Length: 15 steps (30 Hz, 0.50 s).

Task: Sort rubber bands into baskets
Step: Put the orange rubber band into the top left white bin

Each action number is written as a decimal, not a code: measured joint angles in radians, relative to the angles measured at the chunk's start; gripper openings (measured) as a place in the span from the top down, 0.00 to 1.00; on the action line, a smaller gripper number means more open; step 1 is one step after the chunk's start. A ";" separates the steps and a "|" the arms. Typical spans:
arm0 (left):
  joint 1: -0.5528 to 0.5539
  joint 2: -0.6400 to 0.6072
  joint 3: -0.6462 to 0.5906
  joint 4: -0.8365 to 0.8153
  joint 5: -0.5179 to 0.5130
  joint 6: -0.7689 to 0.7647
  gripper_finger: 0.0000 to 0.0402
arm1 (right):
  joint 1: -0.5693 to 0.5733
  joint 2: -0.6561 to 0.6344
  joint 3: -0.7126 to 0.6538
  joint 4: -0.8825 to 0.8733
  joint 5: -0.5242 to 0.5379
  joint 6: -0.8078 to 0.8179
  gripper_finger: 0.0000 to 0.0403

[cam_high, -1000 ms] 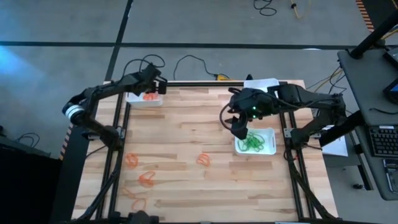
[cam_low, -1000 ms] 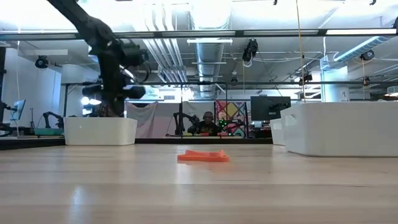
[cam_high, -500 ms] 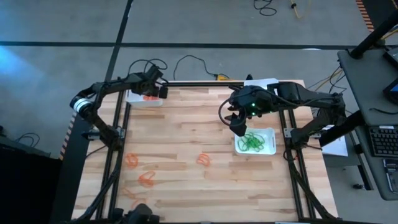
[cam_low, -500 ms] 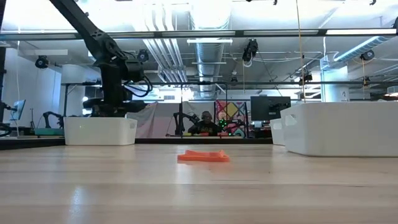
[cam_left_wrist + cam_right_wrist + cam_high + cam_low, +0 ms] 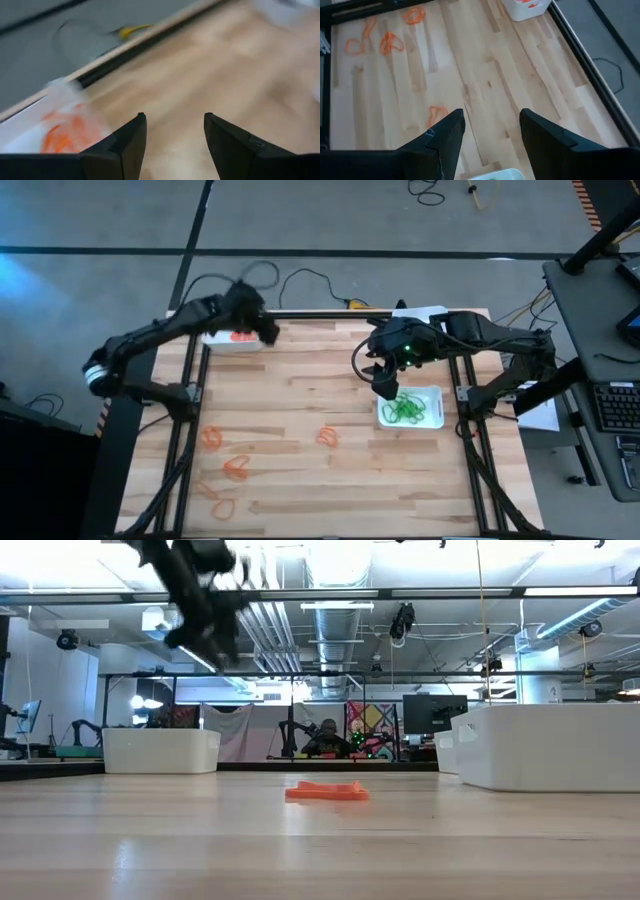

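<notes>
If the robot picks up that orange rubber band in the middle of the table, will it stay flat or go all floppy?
Probably floppy: the orange band is a thin loop lying flat and crumpled on the table, so it would likely sag. It looks very light. Being flat, it shouldn't roll.

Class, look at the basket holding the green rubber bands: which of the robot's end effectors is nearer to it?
The right end effector hangs at the edge of that basket. The left end effector is far across the table, by the basket with orange bands.
</notes>
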 joint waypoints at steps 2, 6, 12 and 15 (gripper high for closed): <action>-0.126 -0.037 -0.002 -0.004 0.006 0.041 0.55 | 0.000 0.000 0.000 0.000 -0.006 -0.024 0.54; -0.389 -0.052 -0.035 0.000 0.019 -0.024 0.53 | 0.005 0.000 0.000 -0.001 -0.061 -0.057 0.54; -0.713 0.039 -0.108 0.155 -0.143 -0.145 0.45 | 0.063 0.000 0.001 -0.031 -0.082 -0.091 0.54; -0.793 0.112 -0.147 0.308 -0.143 -0.177 0.43 | 0.110 0.000 0.001 -0.079 -0.082 -0.063 0.54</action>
